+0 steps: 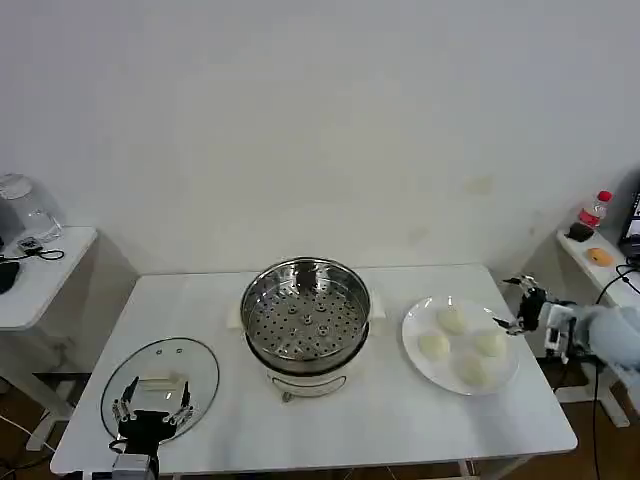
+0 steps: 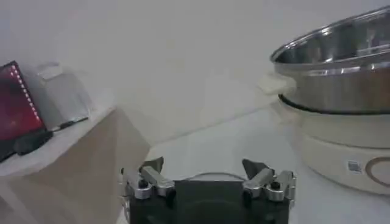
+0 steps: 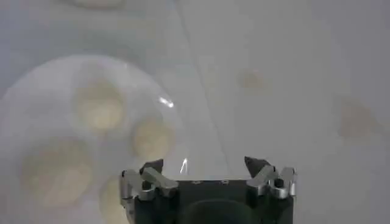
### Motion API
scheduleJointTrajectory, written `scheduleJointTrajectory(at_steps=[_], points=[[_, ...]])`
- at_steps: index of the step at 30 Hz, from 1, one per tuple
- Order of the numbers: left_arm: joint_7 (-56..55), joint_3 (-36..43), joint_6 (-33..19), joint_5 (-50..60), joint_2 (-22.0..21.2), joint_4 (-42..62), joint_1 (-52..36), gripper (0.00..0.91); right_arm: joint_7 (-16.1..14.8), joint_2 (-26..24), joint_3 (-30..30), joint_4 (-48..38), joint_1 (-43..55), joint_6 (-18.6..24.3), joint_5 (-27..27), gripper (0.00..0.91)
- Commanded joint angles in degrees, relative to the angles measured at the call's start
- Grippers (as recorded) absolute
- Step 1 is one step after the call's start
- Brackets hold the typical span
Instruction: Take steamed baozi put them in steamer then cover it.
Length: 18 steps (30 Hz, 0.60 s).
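The steel steamer (image 1: 305,315) stands open at the table's middle, its perforated tray bare; its wall also shows in the left wrist view (image 2: 341,79). Several creamy baozi (image 1: 452,320) lie on a white plate (image 1: 415,325) to its right, and they show again in the right wrist view (image 3: 99,106). My right gripper (image 1: 517,305) (image 3: 204,164) hangs open just off the plate's right rim, holding nothing. The glass cover (image 1: 195,365) lies flat at the front left. My left gripper (image 1: 152,408) (image 2: 203,165) is open above its pale handle (image 1: 160,385).
A side table (image 1: 40,270) with a clear jug (image 1: 20,205) stands to the left. Another small table on the right carries a red-capped bottle (image 1: 593,210). The table's front edge (image 1: 300,465) runs close below the cover and plate.
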Motion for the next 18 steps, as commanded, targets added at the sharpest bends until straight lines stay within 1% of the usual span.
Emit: scheduleJointTrajectory(at_steps=[1, 2, 3, 4, 5, 6, 7, 8, 9, 11, 14, 18], points=[[0.6, -0.1, 0.3, 0.6, 0.1, 0.1, -0.1, 0.907, -12.8, -1.0, -18.9, -10.1, 21.1, 4.2, -3.3, 0.907], [0.6, -0.1, 0.3, 0.6, 0.1, 0.1, -0.2, 0.907, -13.0, -0.5, -20.8, -11.1, 22.1, 4.4, -3.2, 0.907], [0.6, -0.1, 0.4, 0.8, 0.1, 0.1, -0.4, 0.907, -14.4, 2.0, -23.4, -13.0, 23.8, 5.1, -3.2, 0.907], [0.6, -0.1, 0.4, 0.9, 0.1, 0.1, -0.5, 0.907, -15.0, 2.2, -24.4, -14.5, 24.9, 5.3, -3.2, 0.907], [0.7, -0.1, 0.5, 1.0, 0.1, 0.1, -0.6, 0.907, -16.0, 4.7, -26.6, -16.5, 26.6, 5.6, -3.0, 0.907], [0.7, -0.1, 0.5, 1.0, 0.1, 0.1, -0.8, 0.907, -16.5, 5.7, -27.8, -18.8, 27.7, 5.8, -3.0, 0.907], [0.7, -0.1, 0.6, 1.0, 0.1, 0.1, -1.0, 0.907, -16.7, 7.9, -29.3, -21.3, 28.8, 6.3, -3.4, 0.907], [0.7, 0.0, 0.6, 1.0, 0.1, 0.2, -1.1, 0.907, -16.8, 8.9, -29.9, -22.5, 29.3, 6.7, -3.8, 0.907], [0.8, 0.0, 0.6, 1.2, 0.1, 0.3, -1.4, 0.907, -17.0, 11.2, -30.3, -24.6, 29.8, 6.9, -4.2, 0.907], [0.8, -0.1, 0.7, 1.3, 0.2, 0.3, -1.7, 0.907, -17.0, 14.2, -31.3, -27.3, 30.3, 7.3, -4.2, 0.907], [1.0, -0.1, 0.7, 1.4, 0.4, 0.3, -1.8, 0.907, -16.5, 17.8, -31.9, -30.4, 30.5, 7.5, -4.4, 0.907], [1.2, -0.5, 0.7, 1.6, 0.4, 0.1, -1.8, 0.907, -16.2, 20.7, -31.2, -32.9, 30.4, 7.5, -4.9, 0.907]])
